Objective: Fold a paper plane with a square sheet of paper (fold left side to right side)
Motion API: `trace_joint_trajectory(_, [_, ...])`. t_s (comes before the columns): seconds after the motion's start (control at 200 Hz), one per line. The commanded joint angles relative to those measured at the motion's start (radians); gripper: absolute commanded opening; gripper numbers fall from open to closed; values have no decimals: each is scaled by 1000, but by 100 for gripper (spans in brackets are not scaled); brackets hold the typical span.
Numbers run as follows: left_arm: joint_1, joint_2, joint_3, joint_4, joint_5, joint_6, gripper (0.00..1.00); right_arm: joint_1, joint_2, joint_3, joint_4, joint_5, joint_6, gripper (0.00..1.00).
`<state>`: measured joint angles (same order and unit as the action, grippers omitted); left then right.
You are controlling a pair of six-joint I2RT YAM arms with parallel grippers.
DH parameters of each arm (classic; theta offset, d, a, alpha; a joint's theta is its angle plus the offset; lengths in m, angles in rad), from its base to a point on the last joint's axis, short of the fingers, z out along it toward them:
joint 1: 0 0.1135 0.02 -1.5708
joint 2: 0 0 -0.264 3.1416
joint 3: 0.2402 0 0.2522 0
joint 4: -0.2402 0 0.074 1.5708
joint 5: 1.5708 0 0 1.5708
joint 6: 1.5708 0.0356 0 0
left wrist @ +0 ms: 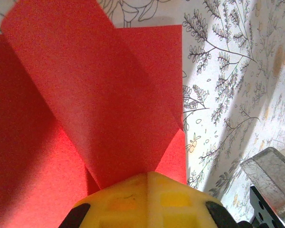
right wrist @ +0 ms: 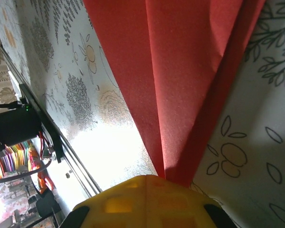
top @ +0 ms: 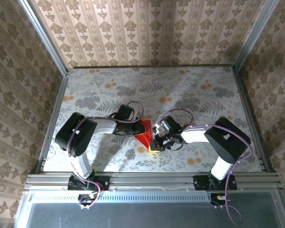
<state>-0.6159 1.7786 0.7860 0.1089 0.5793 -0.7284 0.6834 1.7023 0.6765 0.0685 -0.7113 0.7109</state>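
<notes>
The red sheet of paper [top: 143,135] lies partly folded on the floral table between my two arms. In the left wrist view a loose flap of the red sheet of paper [left wrist: 104,95] rises off the flat layers and runs into my left gripper [left wrist: 148,175], whose yellow fingertips are shut on it. In the right wrist view the red sheet of paper [right wrist: 180,71] narrows along its creases to a point that ends in my right gripper [right wrist: 154,179], also shut on it. From above, the left gripper [top: 135,132] is at the paper's left edge and the right gripper [top: 153,147] at its near right corner.
The table's metal front rail [right wrist: 47,133] runs in front of the right gripper. A silver part of the right arm [left wrist: 270,175] sits just right of the paper. Patterned walls [top: 19,71] enclose the table on three sides.
</notes>
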Motion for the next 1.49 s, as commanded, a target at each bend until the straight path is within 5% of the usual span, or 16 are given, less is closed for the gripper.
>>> trace_joint_trajectory(0.0, [-10,13,-33,-83,-58,28,0,7,14,-18,10,0,7,1])
trace_joint_trajectory(1.04, [-8,18,-42,-72,-64,22,0,8,-39,-76,-55,53,-9,1])
trace_joint_trajectory(1.49, [-7,8,-34,-83,-68,24,0,13,-233,-54,-142,53,-25,1])
